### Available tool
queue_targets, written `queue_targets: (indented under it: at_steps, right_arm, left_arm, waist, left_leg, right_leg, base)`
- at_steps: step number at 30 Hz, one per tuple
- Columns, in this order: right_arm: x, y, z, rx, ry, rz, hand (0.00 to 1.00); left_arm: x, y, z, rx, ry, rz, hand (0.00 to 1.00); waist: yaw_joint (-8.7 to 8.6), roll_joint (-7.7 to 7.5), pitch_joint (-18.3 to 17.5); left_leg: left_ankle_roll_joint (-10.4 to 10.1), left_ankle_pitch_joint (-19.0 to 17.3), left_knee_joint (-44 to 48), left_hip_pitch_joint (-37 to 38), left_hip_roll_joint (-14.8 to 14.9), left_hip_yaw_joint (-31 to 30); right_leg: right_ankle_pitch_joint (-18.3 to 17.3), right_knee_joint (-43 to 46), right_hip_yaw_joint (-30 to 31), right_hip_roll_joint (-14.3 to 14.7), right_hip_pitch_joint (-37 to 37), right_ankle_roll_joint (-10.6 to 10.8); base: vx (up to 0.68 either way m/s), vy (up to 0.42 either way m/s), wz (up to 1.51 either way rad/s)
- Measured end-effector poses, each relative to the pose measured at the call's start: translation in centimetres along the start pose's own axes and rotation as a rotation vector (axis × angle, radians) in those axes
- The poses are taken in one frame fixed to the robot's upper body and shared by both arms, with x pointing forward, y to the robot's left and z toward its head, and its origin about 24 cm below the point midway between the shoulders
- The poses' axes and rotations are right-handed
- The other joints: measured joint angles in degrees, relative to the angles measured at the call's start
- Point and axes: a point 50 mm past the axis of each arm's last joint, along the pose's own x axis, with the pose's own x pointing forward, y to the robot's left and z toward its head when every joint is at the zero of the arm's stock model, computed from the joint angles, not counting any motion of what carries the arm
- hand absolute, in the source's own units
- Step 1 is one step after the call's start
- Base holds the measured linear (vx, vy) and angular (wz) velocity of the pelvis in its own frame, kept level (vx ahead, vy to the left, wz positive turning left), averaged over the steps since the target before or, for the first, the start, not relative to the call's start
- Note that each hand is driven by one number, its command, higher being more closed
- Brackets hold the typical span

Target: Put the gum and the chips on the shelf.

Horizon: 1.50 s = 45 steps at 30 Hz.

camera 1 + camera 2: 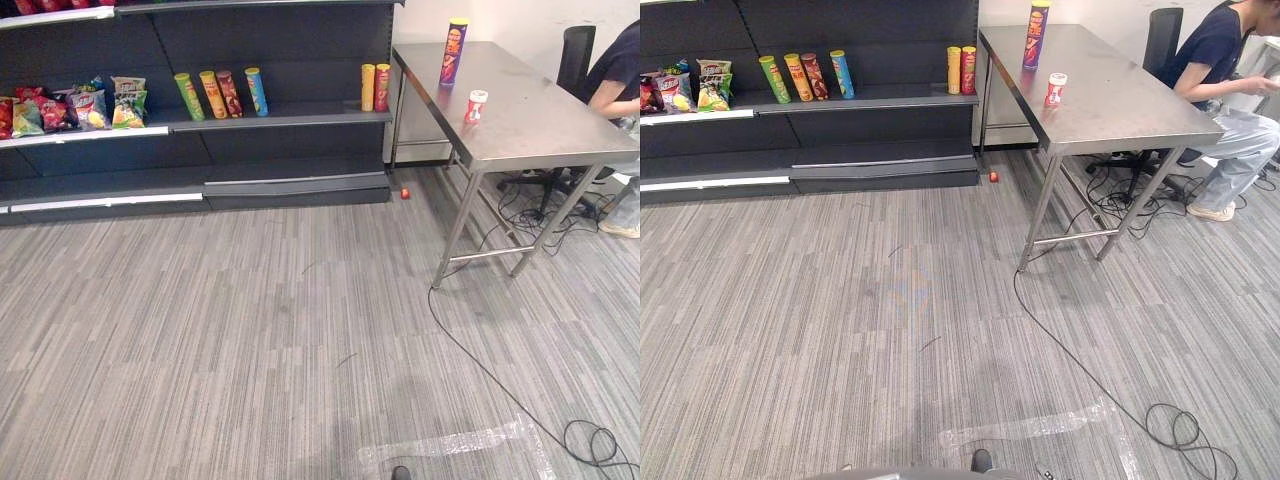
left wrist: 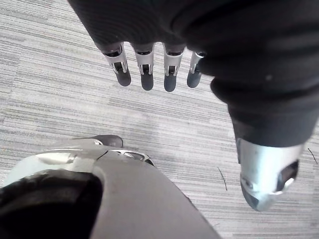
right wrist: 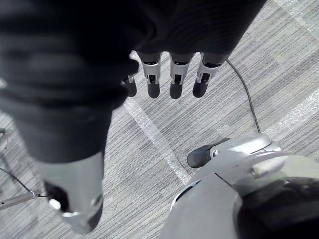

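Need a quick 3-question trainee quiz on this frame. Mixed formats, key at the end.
1. True or false: the purple chips can stands upright on the steel table.
2. Where is the gum tub? A) on the shelf B) on the table, nearer the robot than the chips can C) on the floor
3. Fill in: the left hand and the right hand both hang ____ over the carpet, holding nothing.
Key: 1 true; 2 B; 3 open.
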Motion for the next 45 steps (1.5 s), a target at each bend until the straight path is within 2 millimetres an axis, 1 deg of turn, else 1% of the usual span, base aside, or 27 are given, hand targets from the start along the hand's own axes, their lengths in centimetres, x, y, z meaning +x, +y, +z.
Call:
queue_targets:
  at_steps: [9,24,27,31,36,38,39,40,41,42,43,44,45]
  right_arm:
    - [0.0,0.0,0.0,0.001,-0.002,0.001,0.0]
    - [0.0,0.3,0.3,-0.041,-0.018,0.036,0.0]
    - [0.0,0.5,0.3,-0.055,-0.018,0.042,0.0]
    - [0.1,0.7,0.4,-0.073,-0.02,0.052,0.0]
    - [0.1,0.7,0.4,-0.075,-0.02,0.051,0.0]
    - [0.1,0.9,0.8,-0.078,-0.029,0.054,0.0]
    - [0.2,1.1,1.4,-0.084,-0.05,0.06,0.0]
    - [0.3,1.4,1.8,-0.091,-0.063,0.066,0.0]
    - [0.4,1.9,2.7,-0.133,-0.087,0.074,0.0]
    - [0.5,2.6,3.7,-0.16,-0.122,0.082,0.0]
    - [0.5,2.8,4.1,-0.17,-0.137,0.086,0.0]
    - [0.6,3.2,4.6,-0.189,-0.157,0.093,0.0]
    - [0.5,3.7,4.6,-0.215,-0.165,0.108,0.0]
  left_arm:
    - [0.0,0.0,0.0,0.002,0.0,0.0,0.0]
    - [0.1,0.0,0.3,0.013,-0.01,-0.008,0.0]
    - [0.1,0.1,0.5,0.014,-0.013,-0.006,0.0]
    - [0.1,0.3,0.8,0.017,-0.02,-0.002,0.0]
    - [0.2,0.3,0.8,0.02,-0.014,-0.001,0.0]
    - [0.3,0.2,1.2,0.022,-0.02,-0.003,0.0]
    - [0.3,0.2,1.3,0.024,-0.023,-0.002,0.0]
    - [0.3,0.1,1.4,0.029,-0.025,-0.001,0.0]
    - [0.4,0.0,2.1,0.039,-0.043,0.001,0.0]
    - [0.5,-0.1,2.7,0.045,-0.059,0.001,0.0]
    - [0.6,-0.1,3.0,0.044,-0.066,0.002,0.0]
    - [0.6,-0.1,3.4,0.041,-0.082,0.007,0.0]
    - [0.6,0.4,3.8,0.039,-0.1,0.02,0.0]
  waist:
    - [0.14,-0.3,0.2]
    - [0.07,-0.59,0.6]
    - [0.07,-0.98,0.9]
    - [0.06,-1.11,1.2]
    - [0.0,-1.03,1.3]
    - [-0.29,-0.83,1.6]
    - [-0.44,-0.55,1.8]
    - [-0.39,-0.77,1.9]
    - [-0.43,-0.86,2.9]
    - [-0.43,-1.02,4.4]
    - [-0.44,-0.99,5.0]
    - [-0.4,-1.46,6.0]
    - [-0.38,-2.68,6.8]
  left_leg:
    - [0.2,0.1,-0.1,0.3,0.8,1.1]
    - [0.3,0.2,-1.0,1.3,0.7,1.2]
    - [0.3,0.2,-1.0,1.3,0.7,1.2]
    - [0.3,0.2,-1.0,1.3,0.6,1.2]
    - [0.3,0.2,-1.0,0.8,0.6,1.0]
    - [0.5,0.3,-1.0,0.2,0.5,0.9]
    - [0.4,0.6,-0.9,-1.0,0.5,1.0]
    - [0.1,0.9,-0.9,-1.7,0.5,1.1]
    - [-0.4,1.7,-0.9,-3.2,0.5,1.5]
    - [-1.1,2.1,-0.8,-3.8,0.3,1.7]
    - [-1.2,2.2,-0.4,-4.1,0.3,1.8]
    - [-1.3,2.2,3.3,-5.3,0.4,2.7]
    - [-1.8,1.6,12.0,-8.7,1.0,3.2]
  right_leg:
    - [0.0,0.0,0.2,0.8,0.0,0.0]
    - [0.0,0.0,0.2,0.9,0.6,0.0]
    - [0.0,0.0,0.2,0.9,0.6,0.0]
    - [0.0,0.0,0.1,0.9,0.6,0.0]
    - [0.0,-0.1,-0.1,0.8,0.1,0.0]
    - [0.0,0.1,-0.4,0.7,-0.5,0.0]
    - [0.0,0.8,-0.6,0.6,-1.9,0.0]
    - [-0.1,1.7,-0.6,0.6,-3.1,-0.1]
    - [-0.7,4.1,-0.8,0.4,-5.7,-0.3]
    - [-1.8,6.4,-1.0,0.0,-7.3,-1.1]
    - [-2.7,7.4,-1.0,-0.2,-7.9,-1.5]
    - [-4.9,10.0,-1.0,-0.9,-8.9,-1.8]
    - [-6.9,12.1,-1.1,-2.2,-9.0,-2.4]
  base:
    - [-0.01,-0.024,-0.03]
    - [0.0,0.0,0.0]
    - [0.0,0.0,0.0]
    - [0.0,0.0,0.0]
    - [0.0,0.0,0.0]
    - [0.0,-0.003,0.04]
    - [0.0,0.0,0.0]
    - [-0.03,-0.018,-0.07]
    - [-0.05,-0.026,-0.1]
    - [-0.06,-0.029,-0.06]
    - [-0.07,-0.064,0.0]
    - [-0.07,-0.074,0.15]
    - [-0.08,-0.14,0.22]
